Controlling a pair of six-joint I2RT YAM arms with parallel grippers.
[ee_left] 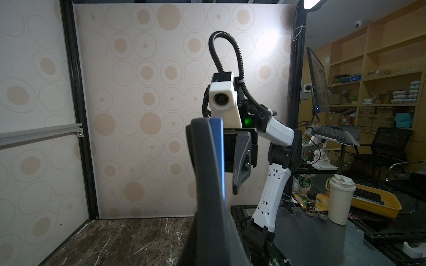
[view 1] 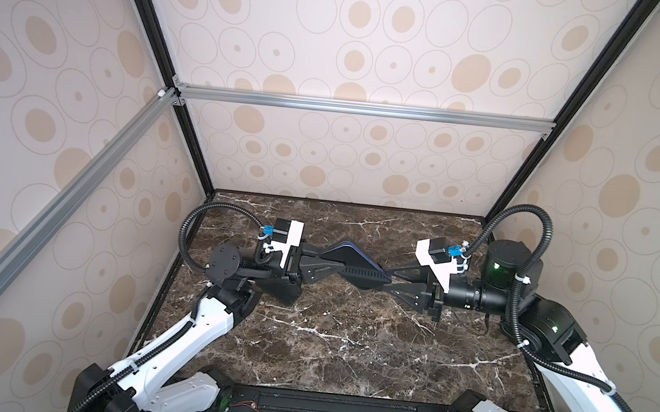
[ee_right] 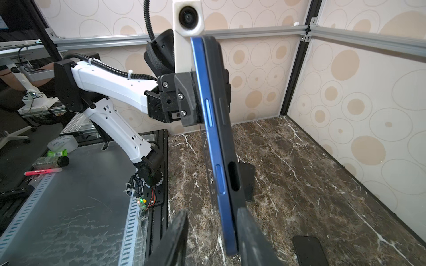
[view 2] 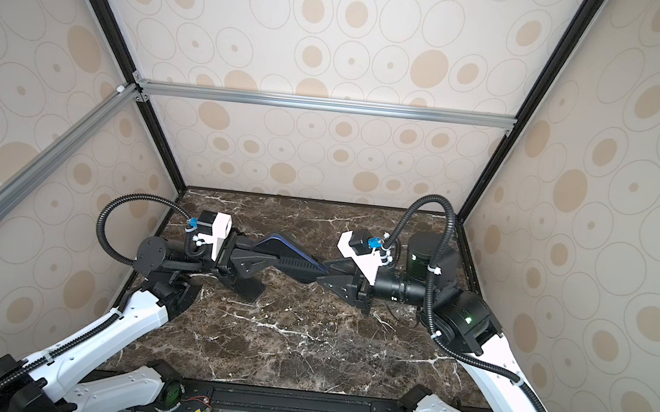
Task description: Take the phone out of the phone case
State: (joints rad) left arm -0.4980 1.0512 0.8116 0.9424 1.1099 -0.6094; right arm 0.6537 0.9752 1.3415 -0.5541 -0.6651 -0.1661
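A blue phone in a black phone case hangs edge-on above the marble table in both top views, phone over case. Its buttoned long edge stands out beside the case's rim. My left gripper is shut across phone and case at one end, its fingers clamped on both faces. My right gripper is open around the opposite end. One of its fingers rests against the case side, while the other finger stands clear of the blue side with a gap.
A flat black slab leans on the marble table below the left gripper. Another black phone-like slab lies below the right gripper. Patterned walls close the left, back and right, and the black rail runs along the front.
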